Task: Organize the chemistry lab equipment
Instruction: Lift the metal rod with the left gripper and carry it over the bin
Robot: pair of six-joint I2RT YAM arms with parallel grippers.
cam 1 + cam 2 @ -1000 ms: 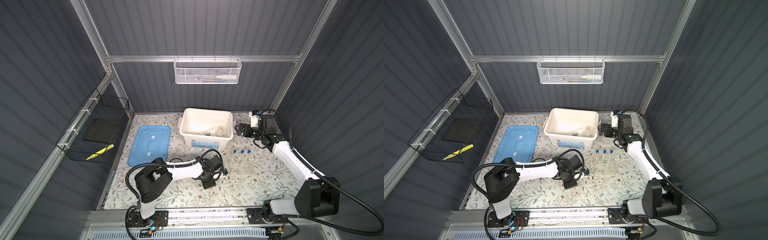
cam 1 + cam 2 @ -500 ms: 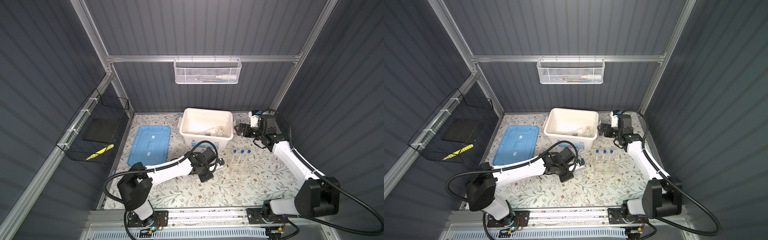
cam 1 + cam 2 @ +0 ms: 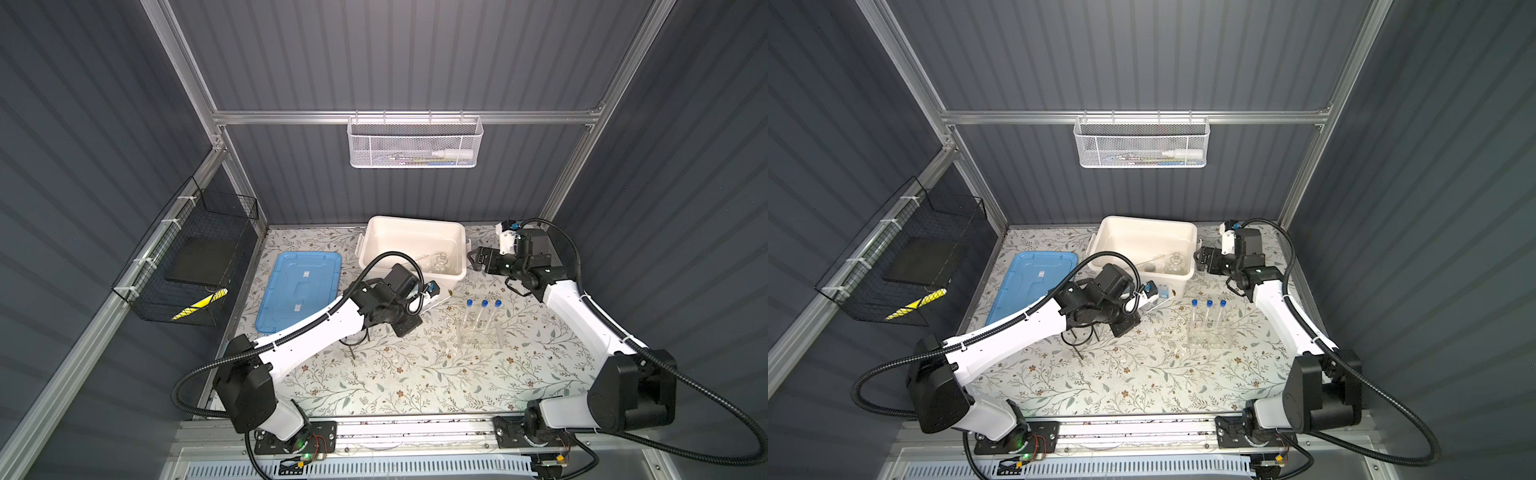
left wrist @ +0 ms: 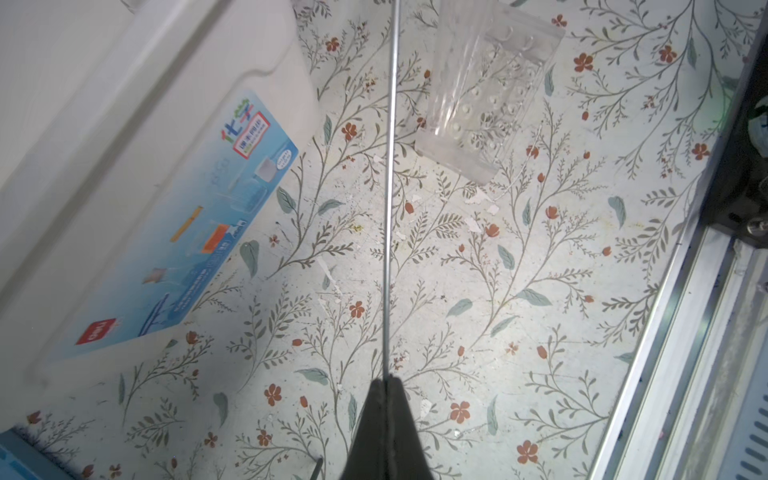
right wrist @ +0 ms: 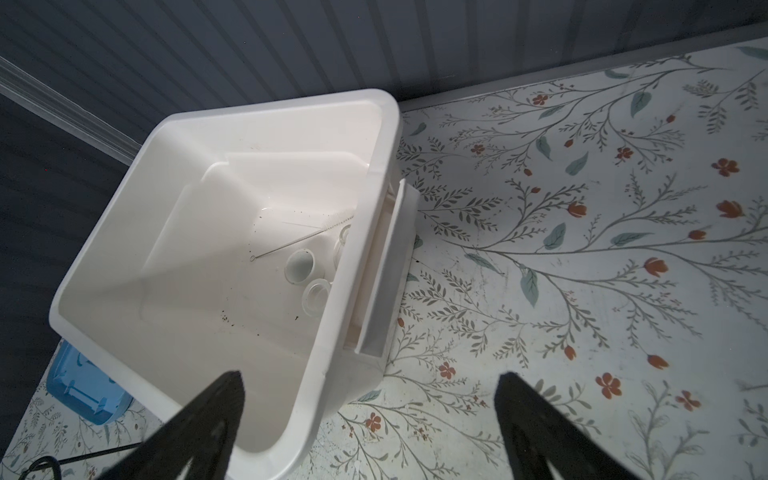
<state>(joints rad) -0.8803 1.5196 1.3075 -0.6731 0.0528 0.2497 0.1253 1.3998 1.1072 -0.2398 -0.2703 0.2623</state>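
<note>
Currently left pincer clamps thin rod, right pincer gapes empty; bin holds flask.

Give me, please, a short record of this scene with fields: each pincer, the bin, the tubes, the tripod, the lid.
Left pincer: shut on the thin rod, over the table
Right pincer: open, empty, at the bin's right side
White bin: uncovered; a glass flask and small vessels inside
Test tubes: three, blue-capped, upright in the clear rack
Tripod: on the table, partly hidden by the left arm
Blue lid: flat on the table, left of the bin
</note>
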